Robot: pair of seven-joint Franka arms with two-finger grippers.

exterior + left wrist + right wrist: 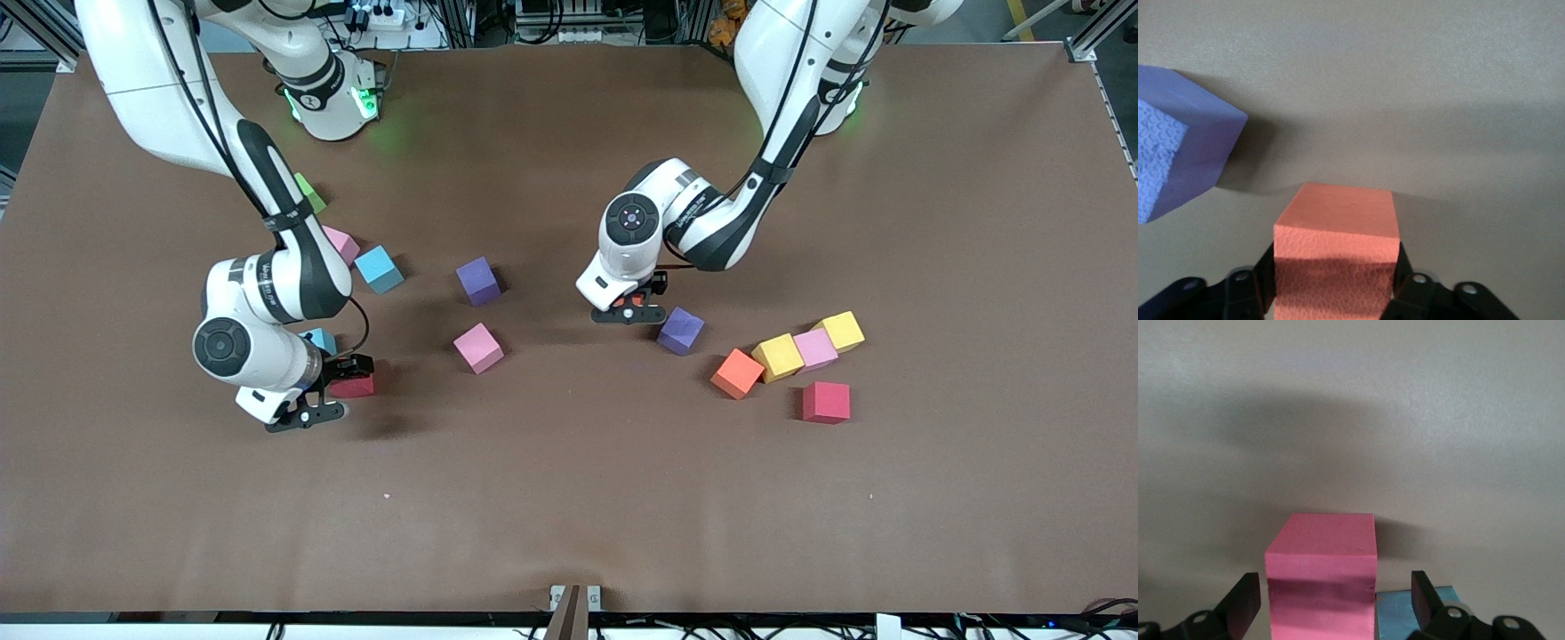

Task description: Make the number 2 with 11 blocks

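My left gripper [631, 308] is closing on an orange cube [1335, 247], low over the table beside a purple cube [681, 330], which also shows in the left wrist view [1178, 157]. My right gripper [342, 385] is open, with its fingers either side of a red cube [356, 386], a gap on each side; the cube also shows in the right wrist view [1323, 587]. A light blue cube [320, 340] touches that red cube. An orange [737, 372], a yellow-orange [778, 356], a pink [815, 348] and a yellow cube [841, 331] lie edge to edge in a slanted row. A red cube [826, 402] lies nearer the camera than the row.
Loose on the table are a pink cube [478, 347], a purple cube [478, 281], a light blue cube [380, 268] and a pink cube [340, 243] partly under the right arm. A green cube [308, 191] lies farther back.
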